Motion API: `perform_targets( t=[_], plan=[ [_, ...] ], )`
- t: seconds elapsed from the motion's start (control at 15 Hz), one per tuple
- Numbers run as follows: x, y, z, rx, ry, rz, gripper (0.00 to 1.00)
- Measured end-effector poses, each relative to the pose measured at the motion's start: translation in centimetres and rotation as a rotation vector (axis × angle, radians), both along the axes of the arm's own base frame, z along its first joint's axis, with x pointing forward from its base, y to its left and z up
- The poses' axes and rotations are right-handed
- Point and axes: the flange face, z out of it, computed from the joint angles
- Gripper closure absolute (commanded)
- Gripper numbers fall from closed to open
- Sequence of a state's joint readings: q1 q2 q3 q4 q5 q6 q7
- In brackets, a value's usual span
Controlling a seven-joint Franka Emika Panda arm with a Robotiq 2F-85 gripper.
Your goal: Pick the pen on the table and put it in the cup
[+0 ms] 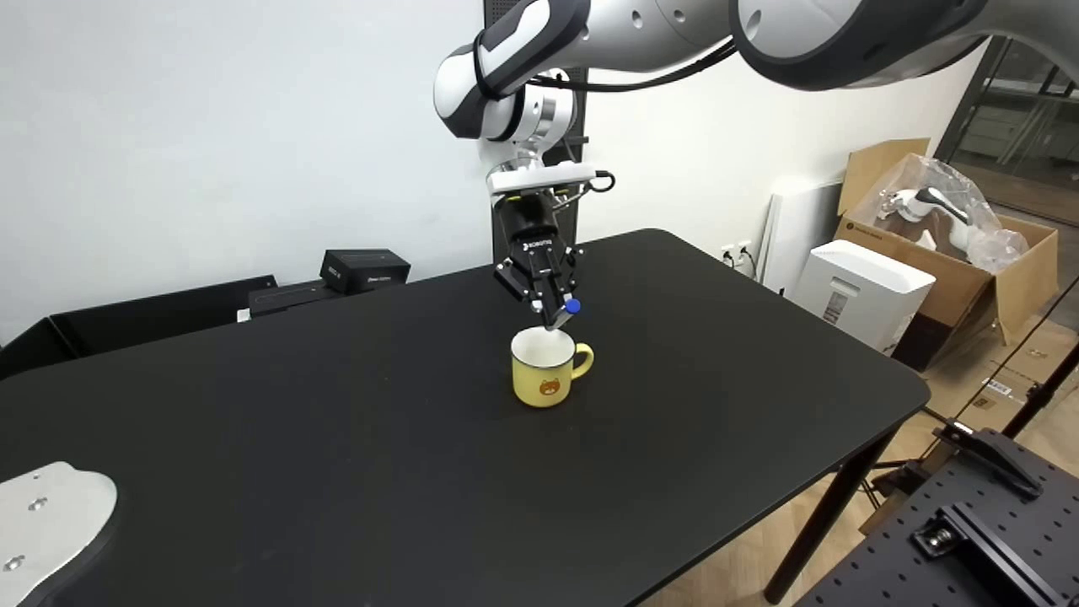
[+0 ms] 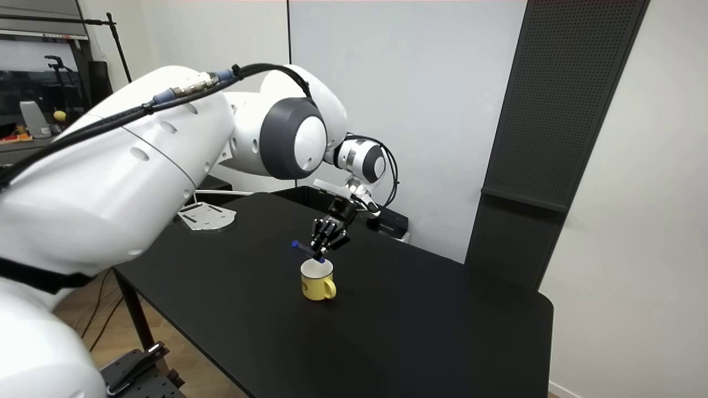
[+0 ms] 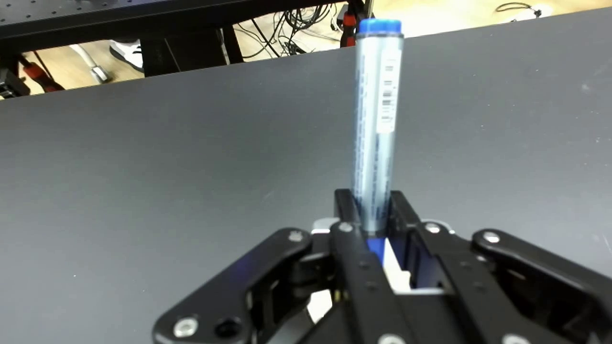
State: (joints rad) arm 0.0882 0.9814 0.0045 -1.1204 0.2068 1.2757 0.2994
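My gripper (image 1: 550,317) is shut on the pen (image 1: 563,315), which has a grey barrel and blue ends. In the wrist view the fingers (image 3: 370,205) pinch the pen (image 3: 377,119) near one end, and most of its barrel sticks out beyond them. In an exterior view the pen (image 2: 306,251) is tilted, its lower end at the gripper (image 2: 318,251) just over the cup's mouth. The yellow cup (image 1: 542,386) stands upright on the black table (image 1: 337,438), with its handle to the side. The cup (image 2: 317,288) is not clearly visible in the wrist view; white shows between the fingers.
Black boxes (image 1: 365,271) stand along the table's back edge by the wall. A silver metal plate (image 1: 59,523) lies on the table, also visible in an exterior view (image 2: 207,216). A perforated dark panel (image 2: 553,110) stands by the wall.
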Motion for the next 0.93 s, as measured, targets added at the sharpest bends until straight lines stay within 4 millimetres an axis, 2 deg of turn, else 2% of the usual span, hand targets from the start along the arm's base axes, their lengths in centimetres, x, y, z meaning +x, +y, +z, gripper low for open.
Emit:
perform_targets(
  t=[0.93],
  plan=[
    [0.07, 0.12, 0.19, -0.018, 0.024, -0.029, 0.95]
  ],
)
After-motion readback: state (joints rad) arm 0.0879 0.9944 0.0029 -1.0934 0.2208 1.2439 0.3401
